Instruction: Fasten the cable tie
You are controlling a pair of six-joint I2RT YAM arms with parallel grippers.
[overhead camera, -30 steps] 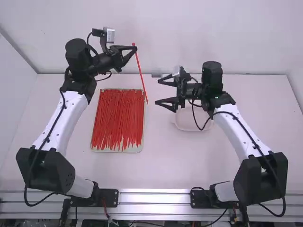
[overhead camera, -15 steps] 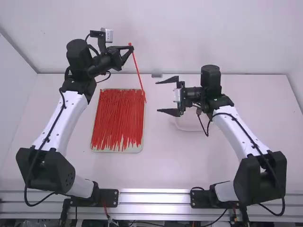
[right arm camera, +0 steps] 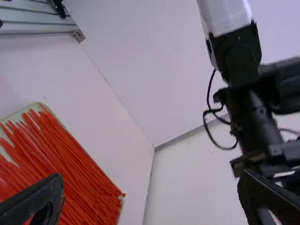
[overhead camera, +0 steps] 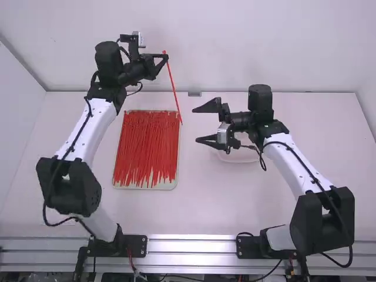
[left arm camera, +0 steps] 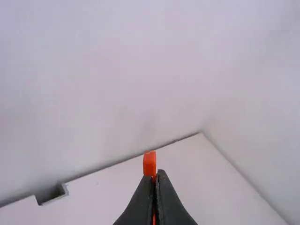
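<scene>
My left gripper is raised high over the table's back left and is shut on one red cable tie, which hangs down toward the tray. In the left wrist view the tie's head sticks out just past the closed fingertips. My right gripper hovers open, jaws spread wide, to the right of the tray and points toward the hanging tie. The right wrist view shows its two black fingers far apart, with the left arm beyond.
A beige tray holds a great many red cable ties left of centre. A clear shallow dish sits under the right arm. Bare white table lies in front and to the right.
The right gripper rotated and dropped slightly, staying open. The left arm shifted a little to the right with the tie held.
</scene>
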